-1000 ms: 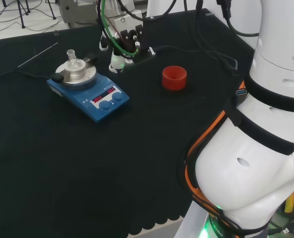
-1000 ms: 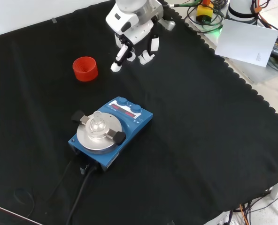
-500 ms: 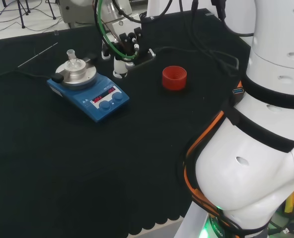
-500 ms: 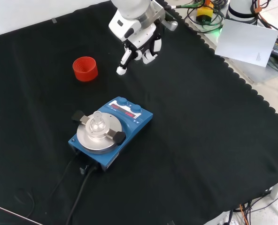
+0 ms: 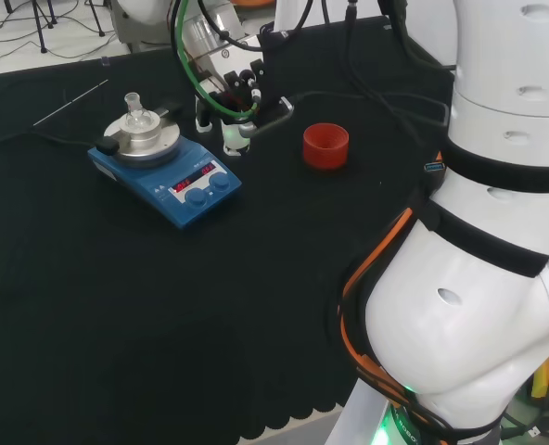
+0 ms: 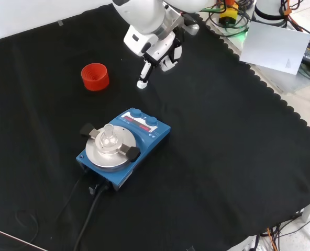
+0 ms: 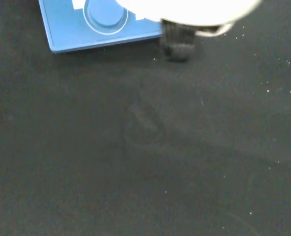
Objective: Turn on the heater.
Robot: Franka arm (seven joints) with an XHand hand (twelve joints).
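Standing near the middle of the black-clothed desk (image 6: 239, 157), the blue heater (image 6: 124, 146) is taken here as the landmark for everything else. A round silver plate (image 6: 109, 150) is carried on its top, and a small clear glass flask (image 6: 109, 137) is seated upright at the plate's centre, between two black clamps. Two blue knobs (image 6: 144, 116) and a strip of red display are set along the heater's front panel, the side turned toward the hand. A black cable (image 6: 87, 219) is led away from the opposite end of the heater, toward the bottom of the front view.

The hand (image 6: 157, 49) is held above the cloth beyond the heater's knob side, well apart from it and touching nothing. One finger is stretched out straight and pointed down toward the cloth, its white tip (image 6: 141, 83) lying between the heater and the hand's body; the other fingers are seen folded in beside the palm. Nothing is grasped. In the head view the hand (image 5: 230, 97) is found just behind and to the right of the heater (image 5: 168, 171), with the pointing tip near the heater's back corner.

A red ribbed ring (image 6: 95, 76) is placed on the cloth beyond the heater, to the left of the hand in the front view and clear of both. In the wrist view a corner of the heater (image 7: 67, 34) with one blue knob (image 7: 105, 12) is shown.
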